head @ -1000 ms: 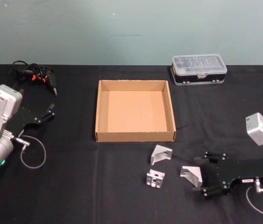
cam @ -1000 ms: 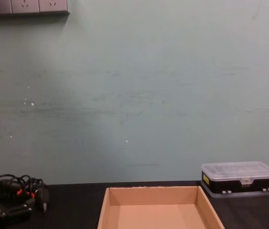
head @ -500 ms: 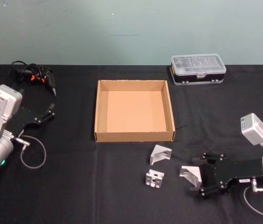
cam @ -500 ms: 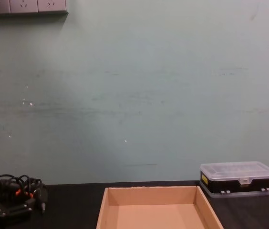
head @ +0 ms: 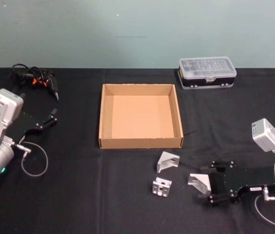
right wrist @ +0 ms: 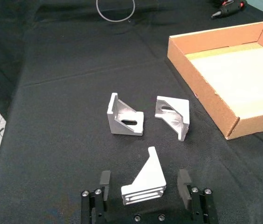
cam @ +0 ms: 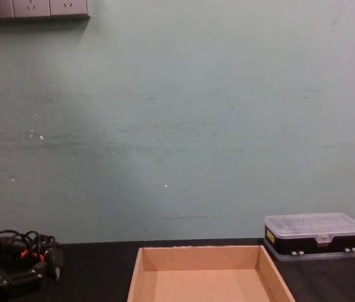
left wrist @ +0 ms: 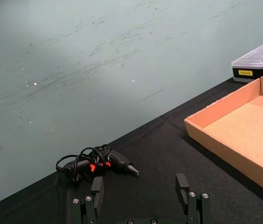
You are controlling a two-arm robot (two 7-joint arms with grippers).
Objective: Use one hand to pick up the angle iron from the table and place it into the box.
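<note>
My right hand (right wrist: pixel 144 178) lies low over the near right part of the black surface (head: pixel 79 195), reaching toward the left. Its fingers (right wrist: pixel 105 181) are spread on either side of one angle iron (head: pixel 199 181), with a gap between each finger and the metal, so they are released and grasp nothing. That angle iron rests on the surface, nearer to me than the cardboard box (head: pixel 140 143) and off to its right. Two more pieces sit just left of it: one (head: pixel 168 161) close to the box's near wall, the other (head: pixel 162 186) nearer to me. My left hand (left wrist: pixel 140 186) is at the left side, its fingers (left wrist: pixel 183 186) apart and holding nothing, beside a loop of cable (head: pixel 34 158). A corded tool (head: pixel 36 80) lies far left, and a clear-lidded case (head: pixel 207 72) lies far right
</note>
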